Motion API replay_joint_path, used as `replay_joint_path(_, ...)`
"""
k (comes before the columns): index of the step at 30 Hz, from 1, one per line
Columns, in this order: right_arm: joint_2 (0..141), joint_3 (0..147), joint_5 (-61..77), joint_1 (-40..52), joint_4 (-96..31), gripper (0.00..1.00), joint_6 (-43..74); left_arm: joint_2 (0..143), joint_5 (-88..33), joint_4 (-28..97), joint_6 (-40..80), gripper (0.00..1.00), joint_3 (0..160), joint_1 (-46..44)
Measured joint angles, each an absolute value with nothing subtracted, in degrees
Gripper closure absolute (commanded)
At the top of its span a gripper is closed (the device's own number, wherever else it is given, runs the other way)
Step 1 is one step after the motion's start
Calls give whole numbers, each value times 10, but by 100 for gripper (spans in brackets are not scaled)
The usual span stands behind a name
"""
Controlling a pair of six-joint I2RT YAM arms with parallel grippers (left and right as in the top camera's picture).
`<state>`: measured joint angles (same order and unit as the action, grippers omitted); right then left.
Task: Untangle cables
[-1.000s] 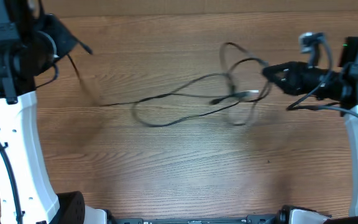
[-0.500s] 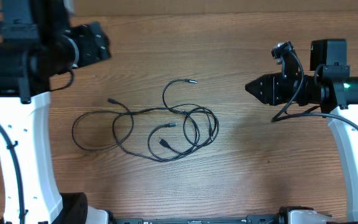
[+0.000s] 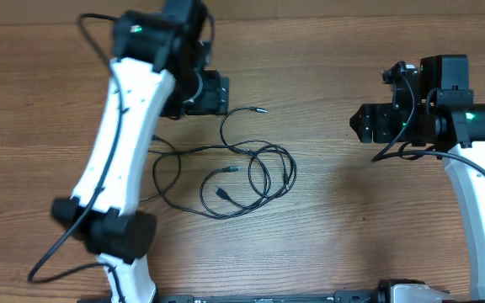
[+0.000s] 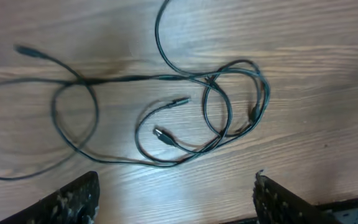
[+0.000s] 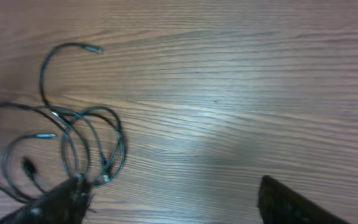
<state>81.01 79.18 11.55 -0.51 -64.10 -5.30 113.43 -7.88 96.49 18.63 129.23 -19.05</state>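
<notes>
Left side: the left arm [image 3: 120,143] reaches up the frame across the desk [image 3: 335,244], and its white link overlies the leftmost loop of the cables [image 3: 251,151]. The left end effector [image 3: 199,93] sits at the far side of the bundle, near the single strand that arcs up from it, and no contact is visible. In the left wrist view, the left end effector [image 4: 176,186] has its two fingers [image 4: 73,199] standing wide apart at the lower corners with nothing between them. The cables [image 4: 210,78] lie flat on the wood beyond the fingertips, clear of both.

Centre: the cables are thin black cords lying loose on the desk.
- Several overlapping loops are clustered toward the right of the bundle.
- A long strand runs left from that cluster into a larger open loop.
- One plug end [image 3: 259,108] lies at the tip of the arcing strand, on the far side.
- Two more plug ends [image 3: 232,168] lie inside the loops.

Right side: the right end effector [image 3: 362,124] is well apart from the bundle, to its right, and points toward it. In the right wrist view, the right end effector [image 5: 173,186] has its fingers [image 5: 291,199] spread and holds nothing. The cables [image 5: 73,121] lie at the left of that frame, and the nearest loop appears just beside the left fingertip. The right end effector is not in contact with them.
</notes>
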Motion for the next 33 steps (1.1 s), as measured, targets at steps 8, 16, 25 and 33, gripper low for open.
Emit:
replay_joint_path(8, 810, 792, 99, -44, -655, 2, -33, 1150, -75, 963, 238, 24, 1244, -225)
replay_joint_path(16, 810, 792, 117, -64, -658, 0, -19, 985, -7, 963, 322, 12, 1028, -244)
replay_joint_path(25, 810, 792, 138, -64, -660, 0, -17, 759, 25, 664, 391, 15, 816, -267)
replay_joint_path(33, 810, 792, 142, -64, -660, 0, -17, 841, 12, 448, 390, 29, 671, -307)
